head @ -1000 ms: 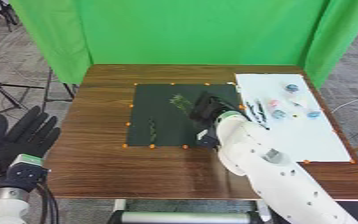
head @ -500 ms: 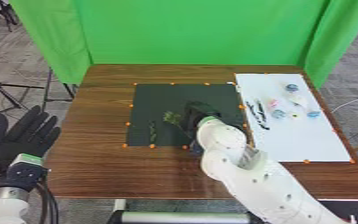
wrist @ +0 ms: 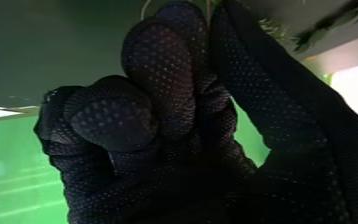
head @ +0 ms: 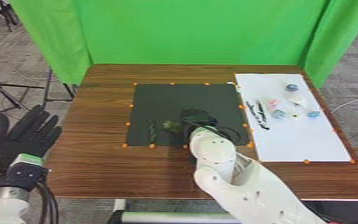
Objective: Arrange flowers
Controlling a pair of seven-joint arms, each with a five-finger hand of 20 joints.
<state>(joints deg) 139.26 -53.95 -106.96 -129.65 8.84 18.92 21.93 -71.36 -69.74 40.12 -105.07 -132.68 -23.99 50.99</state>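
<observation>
Flowers (head: pixel 292 88) lie on the white sheet (head: pixel 291 145) toward the far right corner of the counter (head: pixel 95 175). The probable step in hand is placing the green sprig (head: pixel 170 126) on the dark mat (head: pixel 171 95), nearer the counter's left edge than its right. Align it with the lying sprig (head: pixel 152 131), lower it without crossing leaves, and release only after the stem is supported; early release may let it roll. Fingers of the right hand (head: pixel 198 119): closed to a pinch against the thumb, gripping the thin stem. Fingers of the left hand (head: pixel 22 132): spread open, empty, outside the counter's left edge.
</observation>
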